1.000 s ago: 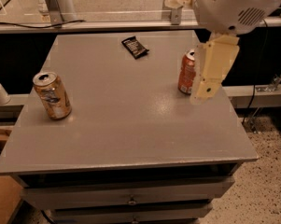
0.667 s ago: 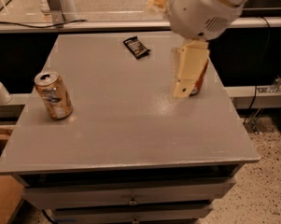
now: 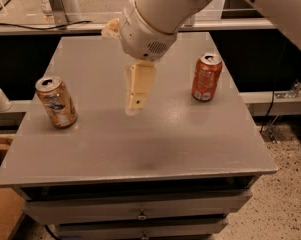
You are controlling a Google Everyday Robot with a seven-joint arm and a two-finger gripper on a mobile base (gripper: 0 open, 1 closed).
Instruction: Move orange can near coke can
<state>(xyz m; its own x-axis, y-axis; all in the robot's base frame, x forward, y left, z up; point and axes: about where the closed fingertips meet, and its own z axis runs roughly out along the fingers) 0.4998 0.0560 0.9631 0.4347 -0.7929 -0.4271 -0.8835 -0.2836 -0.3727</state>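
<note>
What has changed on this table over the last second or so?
The gripper swung left, away from the coke can and toward the orange can. It now hangs over the middle of the table, holding nothing. Both cans stayed where they were.

Light is moderate and even, falling from overhead. The grey worktop [image 3: 190,144] carries a soft pale sheen across its middle and a diffuse dark shadow patch near the front edge. The gripper [image 3: 134,104] hangs over the worktop's middle, warmly lit, with a faint shadow under its tip. The orange can [image 3: 56,103] by the left edge and the coke can [image 3: 207,77] by the right edge cast short, soft shadows at their bases. Below the front edge, deep shade.
</note>
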